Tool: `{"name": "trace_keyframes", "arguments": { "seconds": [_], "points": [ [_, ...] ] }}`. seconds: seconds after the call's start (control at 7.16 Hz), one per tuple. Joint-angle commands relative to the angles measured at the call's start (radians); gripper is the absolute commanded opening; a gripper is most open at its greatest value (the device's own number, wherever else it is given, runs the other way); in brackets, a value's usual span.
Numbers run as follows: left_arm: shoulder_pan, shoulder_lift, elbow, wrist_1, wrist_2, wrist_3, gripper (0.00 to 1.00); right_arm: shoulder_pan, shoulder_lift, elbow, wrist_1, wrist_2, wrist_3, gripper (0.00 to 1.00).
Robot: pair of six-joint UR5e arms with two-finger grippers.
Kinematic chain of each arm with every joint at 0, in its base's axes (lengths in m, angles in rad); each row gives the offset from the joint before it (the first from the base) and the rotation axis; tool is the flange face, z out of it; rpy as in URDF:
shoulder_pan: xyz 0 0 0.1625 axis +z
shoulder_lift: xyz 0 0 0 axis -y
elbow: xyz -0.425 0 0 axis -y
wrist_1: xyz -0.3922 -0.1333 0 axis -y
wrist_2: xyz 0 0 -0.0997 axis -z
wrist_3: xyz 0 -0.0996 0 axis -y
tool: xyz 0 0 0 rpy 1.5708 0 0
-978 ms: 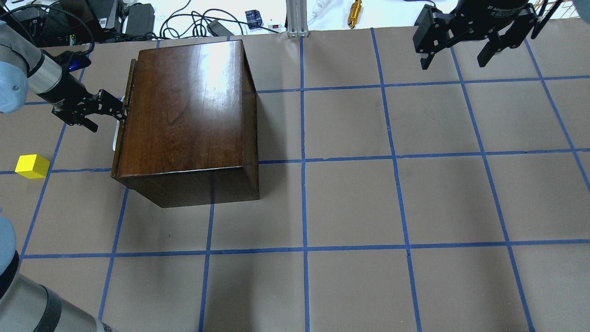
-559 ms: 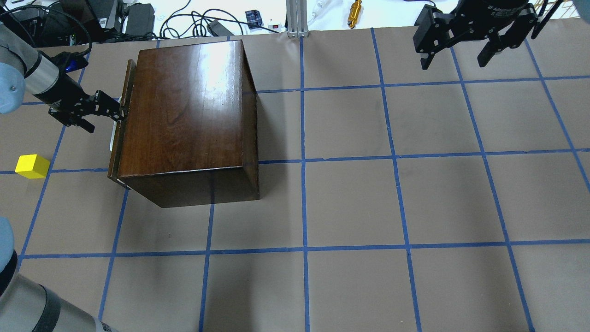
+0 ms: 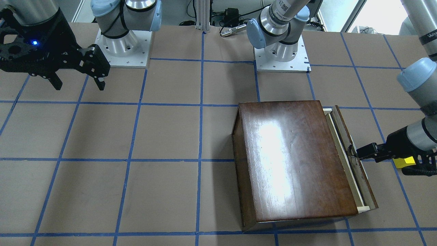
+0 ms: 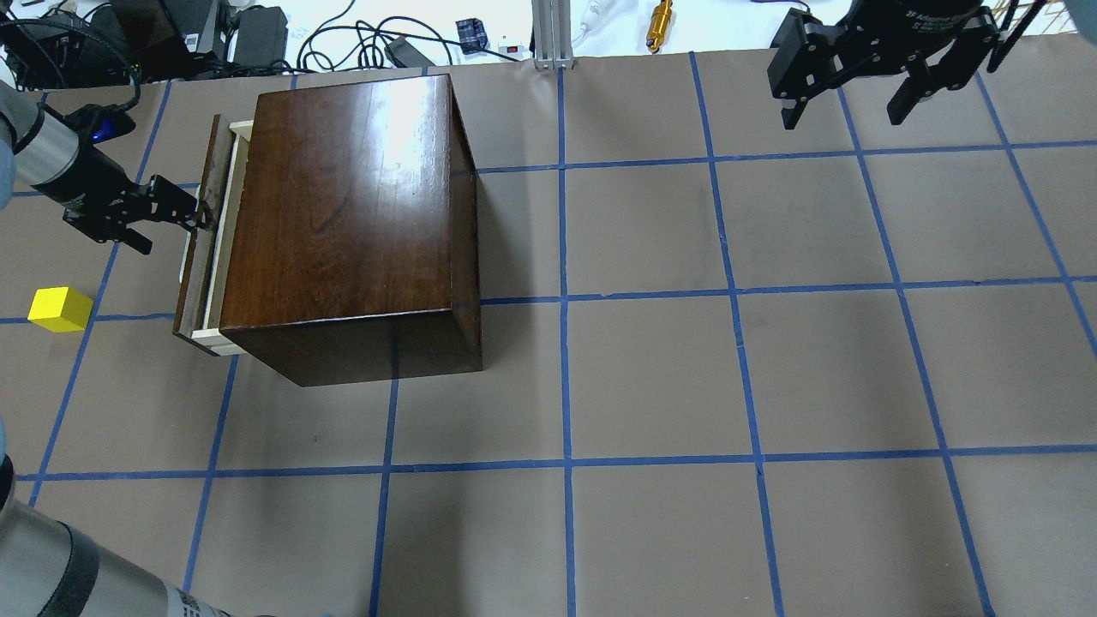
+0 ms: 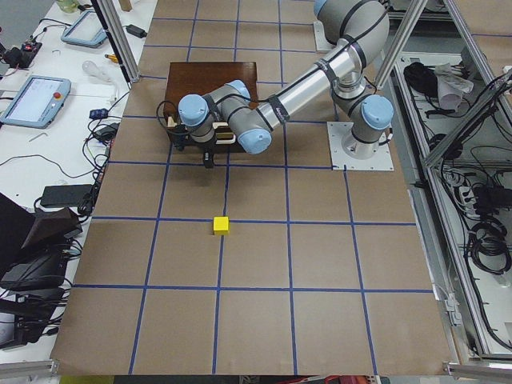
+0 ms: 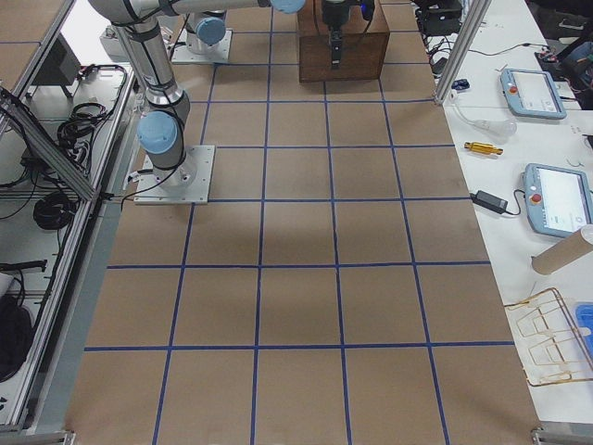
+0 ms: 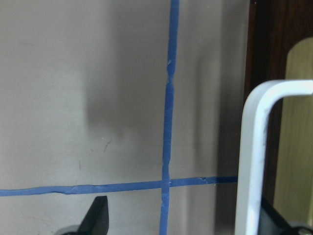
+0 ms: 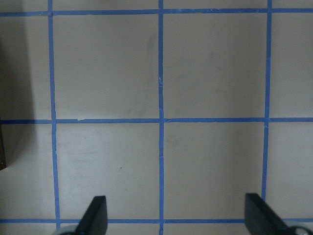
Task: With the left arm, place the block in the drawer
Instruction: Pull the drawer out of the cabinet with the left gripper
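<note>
1. Left gripper (image 4: 190, 214) is right up against the drawer's front, jaws spread wide. The pale pull (image 7: 252, 161) sits between the fingers (image 7: 98, 215), close to one and well off the other, so it's hooked, not pinched.
2. Table (image 4: 686, 386) is brown with a blue tape grid.
3. Glossy dark box (image 4: 343, 206) stands on the left arm's half.
4. Drawer (image 4: 210, 257) sticks out of the box just a little. Only a thin strip of its pale inside shows, so I can't tell what's in there.
5. Right gripper (image 4: 844, 118) hangs over the far corner, wide open, holding nothing.
6. Yellow block (image 4: 58, 308) is out on the table, not in the drawer, well apart from the box on the drawer-front side, touching a tape line.
</note>
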Motion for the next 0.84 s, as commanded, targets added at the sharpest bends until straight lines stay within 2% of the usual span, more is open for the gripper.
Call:
{"name": "trace_keyframes", "arguments": {
  "seconds": [0.0,0.7],
  "points": [
    [0.031,-0.001,-0.001,-0.001,0.000,0.024,1.00,0.000,0.001,0.000,0.000,-0.001,0.000,1.00],
    [0.077,-0.001,-0.001,-0.001,0.000,0.064,1.00,0.000,0.001,0.000,0.000,-0.001,0.000,1.00]
  ]
}}
